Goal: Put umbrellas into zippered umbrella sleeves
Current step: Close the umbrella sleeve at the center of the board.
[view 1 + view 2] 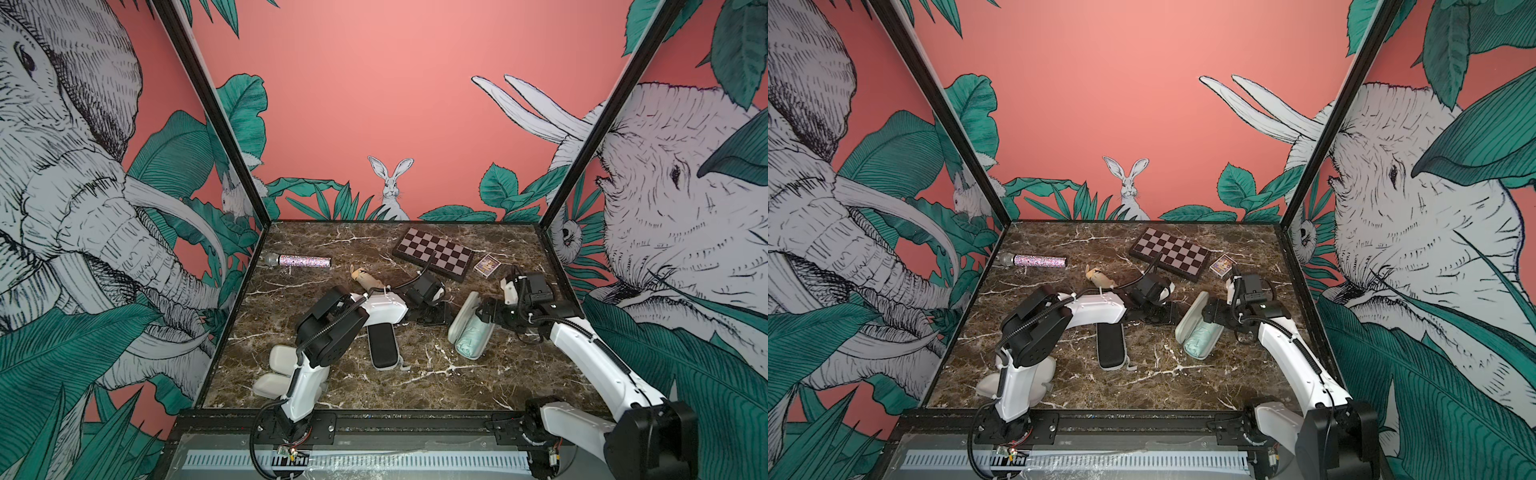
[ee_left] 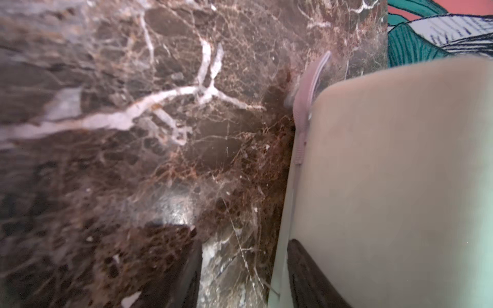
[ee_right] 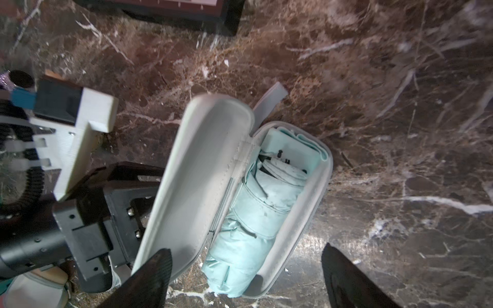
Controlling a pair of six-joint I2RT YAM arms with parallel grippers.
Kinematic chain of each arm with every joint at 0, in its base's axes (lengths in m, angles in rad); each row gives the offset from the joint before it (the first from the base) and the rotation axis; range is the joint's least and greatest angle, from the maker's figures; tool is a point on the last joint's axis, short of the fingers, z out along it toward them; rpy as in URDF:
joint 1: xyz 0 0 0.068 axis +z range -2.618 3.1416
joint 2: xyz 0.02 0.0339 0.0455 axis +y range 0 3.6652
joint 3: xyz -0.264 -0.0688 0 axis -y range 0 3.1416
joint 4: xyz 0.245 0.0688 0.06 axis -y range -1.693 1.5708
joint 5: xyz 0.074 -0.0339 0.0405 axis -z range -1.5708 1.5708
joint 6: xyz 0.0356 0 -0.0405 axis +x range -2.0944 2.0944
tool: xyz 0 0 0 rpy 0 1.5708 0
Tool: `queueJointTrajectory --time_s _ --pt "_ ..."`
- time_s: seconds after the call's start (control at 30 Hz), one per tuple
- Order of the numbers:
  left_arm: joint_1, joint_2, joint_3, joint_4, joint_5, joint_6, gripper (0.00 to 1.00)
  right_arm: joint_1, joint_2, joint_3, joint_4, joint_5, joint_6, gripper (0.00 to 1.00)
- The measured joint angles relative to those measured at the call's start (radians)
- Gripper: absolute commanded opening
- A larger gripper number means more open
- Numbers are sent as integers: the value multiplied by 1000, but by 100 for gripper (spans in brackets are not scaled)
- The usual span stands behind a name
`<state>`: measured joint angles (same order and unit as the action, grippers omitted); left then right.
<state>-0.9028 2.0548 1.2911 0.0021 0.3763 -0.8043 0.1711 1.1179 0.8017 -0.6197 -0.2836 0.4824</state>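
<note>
The pale mint sleeve point(image 1: 457, 328) point(image 1: 1185, 330) lies open right of centre, lid point(image 3: 202, 173) propped up. The mint green umbrella point(image 3: 253, 213) point(image 1: 473, 338) lies inside its lower half. My right gripper point(image 3: 245, 277) point(image 1: 484, 318) stands open, fingers either side of the sleeve's near end, holding nothing. My left gripper point(image 2: 245, 274) point(image 1: 440, 312) is half open behind the lid. One of its fingers point(image 2: 306, 274) lies against the lid's outer shell point(image 2: 400, 173), the other over bare marble. A tan umbrella point(image 1: 370, 280) point(image 1: 1102, 278) lies behind the left arm.
A closed black sleeve point(image 1: 382, 345) point(image 1: 1111, 347) lies at centre. An open beige sleeve point(image 1: 278, 370) point(image 1: 988, 384) sits at the front left under the left arm. At the back are a glittery microphone point(image 1: 299, 261), a chessboard box point(image 1: 432, 251) and a small card box point(image 1: 487, 264).
</note>
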Motion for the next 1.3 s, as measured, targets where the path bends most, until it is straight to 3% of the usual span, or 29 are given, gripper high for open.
queueJointTrajectory --time_s 0.43,0.8,1.1,1.3 --pt "-98 -86 3 -4 -18 -15 59 -9 -1 -15 16 -34 118 91" --pt "-116 -54 3 -5 -17 -8 60 -41 111 -133 92 -14 119 76" --pt "-55 -60 14 -54 3 55 85 -96 141 -214 225 -140 117 58" --pt "-77 -62 44 -131 -47 211 99 -98 192 -277 447 -252 225 53"
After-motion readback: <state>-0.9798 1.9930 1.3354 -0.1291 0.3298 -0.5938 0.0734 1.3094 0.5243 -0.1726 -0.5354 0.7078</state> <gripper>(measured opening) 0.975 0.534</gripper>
